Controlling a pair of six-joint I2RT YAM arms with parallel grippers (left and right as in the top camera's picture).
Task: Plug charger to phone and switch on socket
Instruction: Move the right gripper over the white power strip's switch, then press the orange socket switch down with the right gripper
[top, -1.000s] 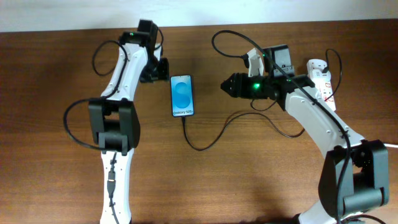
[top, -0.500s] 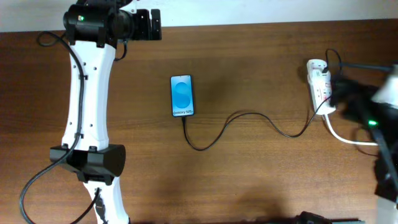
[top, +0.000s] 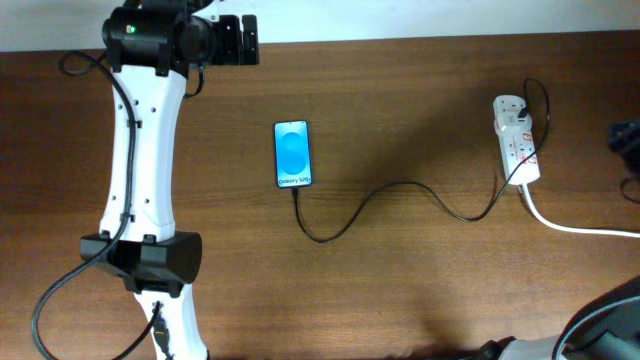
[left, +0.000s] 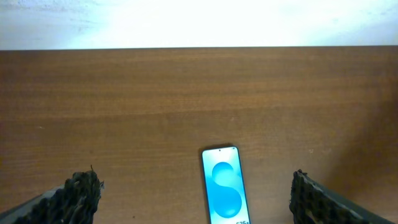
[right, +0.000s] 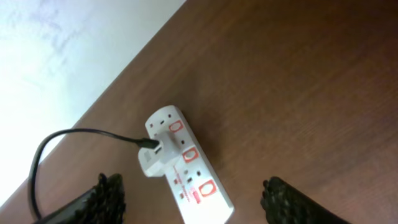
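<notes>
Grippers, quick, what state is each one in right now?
Left gripper: open, holding nothing.
Right gripper: open, holding nothing.

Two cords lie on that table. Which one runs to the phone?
The thin black charger, which snakes from the socket to the bottom edge of the phone. The thick white cord leaves the socket the other way, away from the phone.

Lit phone (top: 293, 153) lies flat; black charger (top: 405, 183) joins it to white socket (top: 517, 140)
</notes>
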